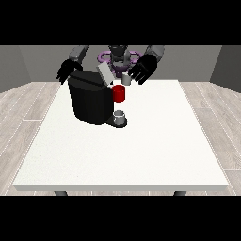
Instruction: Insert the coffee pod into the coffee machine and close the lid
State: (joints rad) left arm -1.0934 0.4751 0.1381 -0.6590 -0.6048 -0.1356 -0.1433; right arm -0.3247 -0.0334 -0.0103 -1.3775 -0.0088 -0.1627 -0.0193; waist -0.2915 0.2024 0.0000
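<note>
big white tabletop (141, 155) nearest cam | L→R: robot hand at view's left (66, 71) released, behind black boxy coffee machine (90, 101), grey lid (105, 73) up | small grey coffee pod (126, 80) pinched by robot hand at view's right (143, 69) | prob light, stiff, slick; hold by sides

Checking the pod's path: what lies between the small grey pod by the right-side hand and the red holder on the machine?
Front view: nothing; the coffee pod sits just above the red pod holder, little gap.
</note>
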